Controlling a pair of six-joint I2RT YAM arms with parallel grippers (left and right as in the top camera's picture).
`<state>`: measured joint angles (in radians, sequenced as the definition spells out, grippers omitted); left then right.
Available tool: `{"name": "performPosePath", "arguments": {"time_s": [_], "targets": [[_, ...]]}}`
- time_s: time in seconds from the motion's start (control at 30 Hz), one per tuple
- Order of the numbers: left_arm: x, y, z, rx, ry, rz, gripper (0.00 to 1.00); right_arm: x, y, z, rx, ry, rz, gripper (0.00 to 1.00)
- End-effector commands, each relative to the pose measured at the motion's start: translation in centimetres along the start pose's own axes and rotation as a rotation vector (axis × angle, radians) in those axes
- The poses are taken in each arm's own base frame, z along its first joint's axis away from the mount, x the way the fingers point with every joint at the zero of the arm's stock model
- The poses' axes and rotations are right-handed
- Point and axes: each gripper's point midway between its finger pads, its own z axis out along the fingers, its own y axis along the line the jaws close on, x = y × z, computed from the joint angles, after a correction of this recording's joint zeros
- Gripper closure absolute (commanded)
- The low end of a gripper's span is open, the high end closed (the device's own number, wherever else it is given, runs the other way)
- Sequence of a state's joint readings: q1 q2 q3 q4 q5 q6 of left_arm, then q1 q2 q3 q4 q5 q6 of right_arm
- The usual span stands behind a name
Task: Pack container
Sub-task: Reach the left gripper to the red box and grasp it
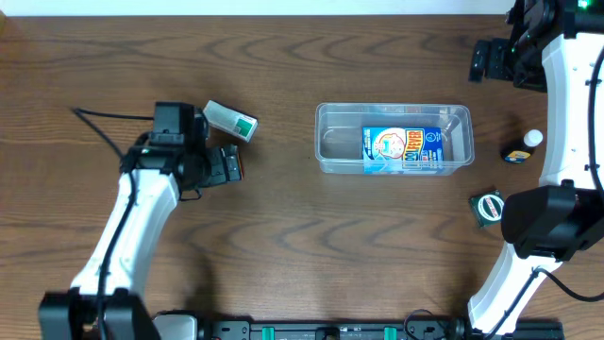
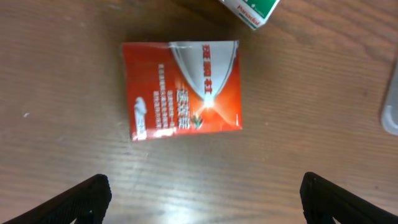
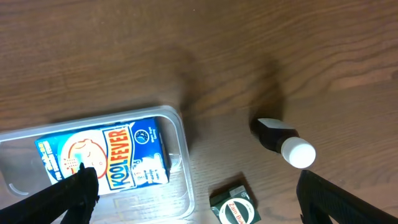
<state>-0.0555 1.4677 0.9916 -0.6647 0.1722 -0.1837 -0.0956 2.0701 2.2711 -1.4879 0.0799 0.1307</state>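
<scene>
Surface (image 1: 302, 255): wood grain. Container (image 1: 338, 142): upright, right of centre. Left claw (image 2: 205, 202): spread wide, empty. Right claw (image 3: 199, 199): spread wide, empty. Blue carton (image 1: 403, 149): flat inside the container. Red packet (image 2: 185, 88): flat below the left claw. Bottle (image 3: 283, 142): upright, near the container.

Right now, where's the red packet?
The red packet lies flat on the left of the table, ahead of the open left hand in its wrist view; the green-white box sits just beyond it, the container well to its right.
</scene>
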Motion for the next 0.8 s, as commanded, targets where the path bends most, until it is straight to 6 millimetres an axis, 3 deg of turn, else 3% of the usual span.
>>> {"name": "performPosePath", "arguments": {"time_s": [0.0, 0.1, 0.23, 0.5, 0.77], "targets": [[-0.8, 0.1, 0.6, -0.066, -0.025, 0.001, 0.02, -0.2, -0.2, -0.4, 0.005, -0.013, 0.023, 0.01], [-1.5, -0.1, 1.3, -0.118, -0.063, 0.021, 0.02, -0.2, -0.2, -0.4, 0.005, -0.013, 0.023, 0.01], [-2.6, 1.0, 1.4, -0.245, -0.130, -0.005, 0.02, -0.2, -0.2, -0.4, 0.005, -0.013, 0.023, 0.01], [-3.8, 0.9, 3.3, -0.242, -0.161, -0.057, 0.02, -0.2, -0.2, -0.4, 0.005, -0.013, 0.023, 0.01], [-2.8, 1.6, 6.3, -0.269, -0.093, -0.052, 0.02, -0.2, -0.2, -0.4, 0.005, -0.013, 0.023, 0.01]]}}
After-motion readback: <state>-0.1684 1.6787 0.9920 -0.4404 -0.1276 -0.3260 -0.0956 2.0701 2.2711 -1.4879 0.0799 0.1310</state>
